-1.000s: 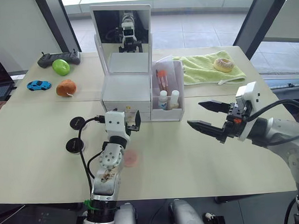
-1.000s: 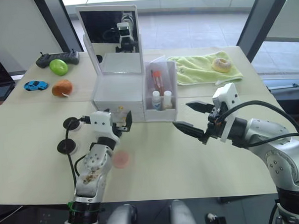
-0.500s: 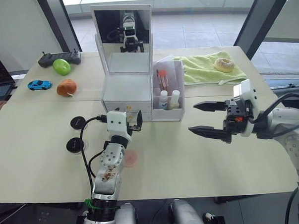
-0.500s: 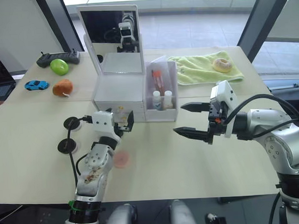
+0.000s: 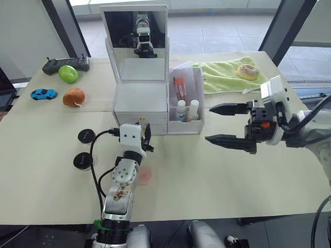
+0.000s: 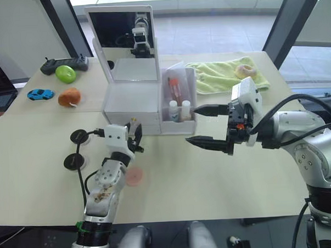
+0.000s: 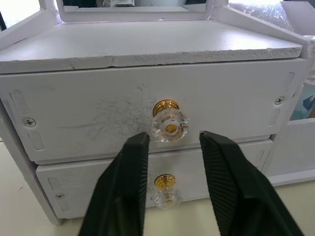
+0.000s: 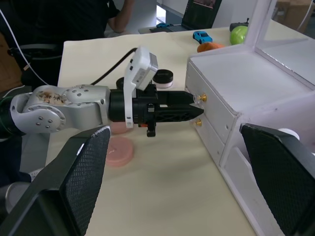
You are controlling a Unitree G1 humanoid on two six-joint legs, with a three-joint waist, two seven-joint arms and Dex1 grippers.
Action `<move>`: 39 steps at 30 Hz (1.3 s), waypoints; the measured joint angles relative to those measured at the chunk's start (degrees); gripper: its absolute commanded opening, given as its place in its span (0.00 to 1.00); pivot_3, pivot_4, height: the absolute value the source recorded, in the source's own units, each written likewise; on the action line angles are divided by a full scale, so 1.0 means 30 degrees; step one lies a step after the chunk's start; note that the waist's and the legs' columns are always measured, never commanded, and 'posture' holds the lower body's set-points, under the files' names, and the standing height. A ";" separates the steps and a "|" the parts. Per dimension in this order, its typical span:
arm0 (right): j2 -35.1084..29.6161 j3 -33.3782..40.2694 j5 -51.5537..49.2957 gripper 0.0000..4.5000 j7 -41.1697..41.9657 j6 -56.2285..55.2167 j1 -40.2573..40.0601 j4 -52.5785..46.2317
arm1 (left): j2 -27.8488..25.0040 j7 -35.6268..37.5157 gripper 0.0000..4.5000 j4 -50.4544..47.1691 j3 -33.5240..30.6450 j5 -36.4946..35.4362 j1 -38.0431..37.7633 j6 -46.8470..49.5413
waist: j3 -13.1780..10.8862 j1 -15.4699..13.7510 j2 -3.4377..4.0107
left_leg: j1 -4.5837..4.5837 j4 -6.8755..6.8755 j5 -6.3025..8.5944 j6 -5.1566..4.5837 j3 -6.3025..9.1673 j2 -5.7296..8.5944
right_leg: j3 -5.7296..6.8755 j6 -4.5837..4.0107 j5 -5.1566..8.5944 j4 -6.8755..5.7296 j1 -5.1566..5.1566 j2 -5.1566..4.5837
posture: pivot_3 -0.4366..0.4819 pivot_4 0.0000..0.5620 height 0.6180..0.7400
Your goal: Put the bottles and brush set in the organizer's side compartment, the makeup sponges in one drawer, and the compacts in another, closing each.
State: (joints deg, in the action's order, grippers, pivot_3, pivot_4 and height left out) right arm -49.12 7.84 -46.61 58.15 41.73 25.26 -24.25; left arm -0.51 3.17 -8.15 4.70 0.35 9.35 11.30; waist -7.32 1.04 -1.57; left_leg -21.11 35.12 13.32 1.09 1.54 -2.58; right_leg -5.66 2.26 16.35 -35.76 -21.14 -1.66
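Bench top – the left tool [image 7: 170, 147] is closing around the organizer's [image 5: 140, 106] top knob [image 7: 170, 121]; its arm half hides one pink sponge [image 5: 143, 176]. Right tool [image 5: 225, 123] – wide open.

Two bottles [image 5: 187, 110], one brush set [image 5: 180, 88]. Two compacts [image 5: 85, 148], two drawers [image 7: 157, 115]. Two makeup sponges [image 8: 119, 150] visible.

Green towel [image 5: 229, 75] with doughnut [image 5: 247, 71]; blue toy car [image 5: 43, 94].

The bottles [image 5: 187, 109] and brush set [image 5: 180, 87] stand in the side compartment [image 5: 196, 103], right of the drawers [image 5: 140, 119].
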 measured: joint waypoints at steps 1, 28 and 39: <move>0.0000 0.0000 -0.0067 1.00 -0.0028 0.0024 0.0000 0.0000 | 0.0002 -0.0001 0.09 0.0001 0.0005 0.0001 0.0000 0.0000 | -0.0001 -0.0001 -0.0001 | -0.0001 0.0002 0.0000 0.0000 -0.0002 0.0000 | 0.0001 -0.0002 -0.0002 0.0001 0.0000 -0.0001 | 0.48 0.27 1.00; -0.0261 -0.0033 -0.0325 1.00 -0.0405 0.0090 -0.0003 0.0014 | -0.0011 -0.0097 0.59 -0.0835 -0.0047 0.0010 -0.0093 -0.0388 | 0.0000 0.0004 0.0000 | -0.0002 0.0000 0.0000 0.0000 -0.0004 -0.0002 | -0.0002 -0.0009 -0.0006 -0.0002 0.0000 0.0001 | 0.48 0.27 1.00; -0.0261 -0.0033 -0.0350 1.00 -0.0627 0.0417 -0.0004 -0.0006 | 0.0059 -0.0102 0.50 -0.0694 -0.0052 -0.0004 0.0031 -0.0307 | 0.0000 0.0008 0.0000 | -0.0003 -0.0001 0.0000 0.0000 -0.0004 -0.0002 | -0.0003 -0.0009 -0.0006 -0.0003 0.0000 0.0001 | 0.48 0.27 1.00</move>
State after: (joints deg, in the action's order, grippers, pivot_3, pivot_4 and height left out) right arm -49.90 7.74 -47.66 56.27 42.98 25.25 -24.26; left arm -0.33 2.86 -10.23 4.54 0.34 9.44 10.38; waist -7.32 1.07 -1.57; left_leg -21.12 35.12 13.32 1.09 1.53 -2.59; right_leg -5.67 2.23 16.33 -35.77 -21.14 -1.65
